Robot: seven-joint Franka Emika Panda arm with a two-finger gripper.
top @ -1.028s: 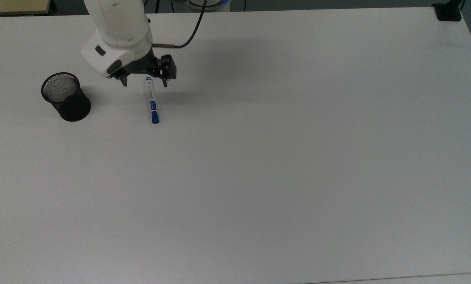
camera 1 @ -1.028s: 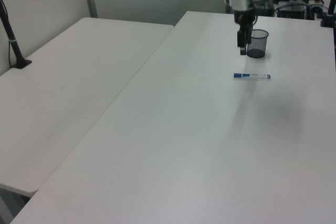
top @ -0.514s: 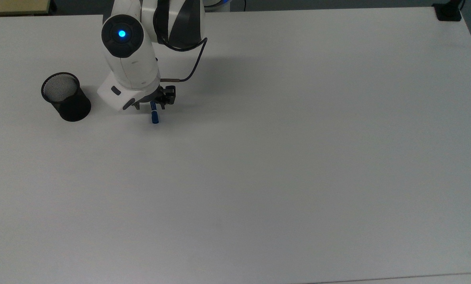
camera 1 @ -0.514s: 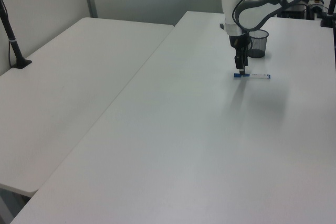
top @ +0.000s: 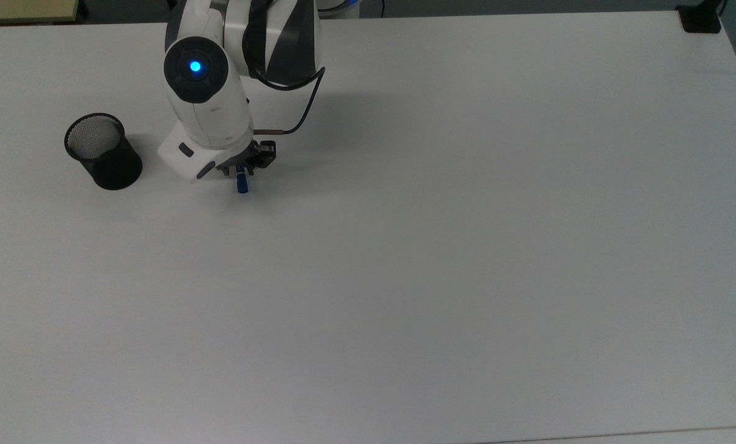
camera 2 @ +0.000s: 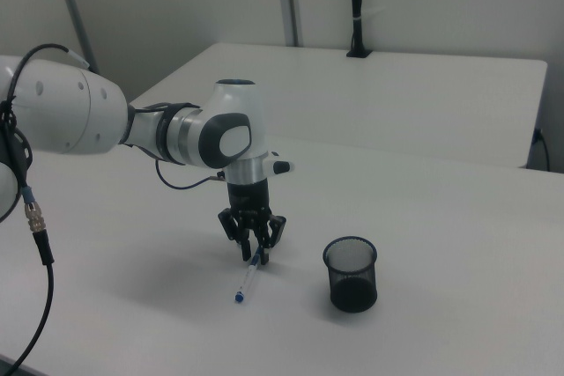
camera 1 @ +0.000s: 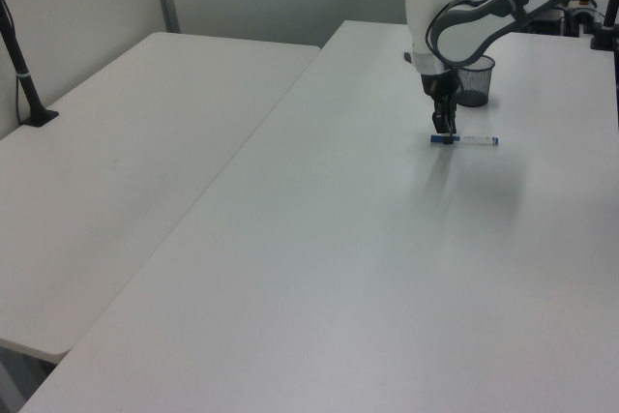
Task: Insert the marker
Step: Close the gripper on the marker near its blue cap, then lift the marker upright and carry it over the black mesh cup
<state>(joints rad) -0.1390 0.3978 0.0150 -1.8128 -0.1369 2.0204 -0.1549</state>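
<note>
Lowering further since a second ago, the end effector (top: pixel 242 169) is closing around the marker (top: pixel 242 183) in the top view, blue end poking out below. From the left view, the marker (camera 1: pixel 466 140) is lying flat on the table (camera 1: pixel 387 268), fingers straddling one end. Through the right view, the mesh cup (camera 2: pixel 351 273) is standing nearby.

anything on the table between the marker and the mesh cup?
No. In the right view, bare table separates the marker from the mesh cup; the tool sits over the marker's far end.
</note>
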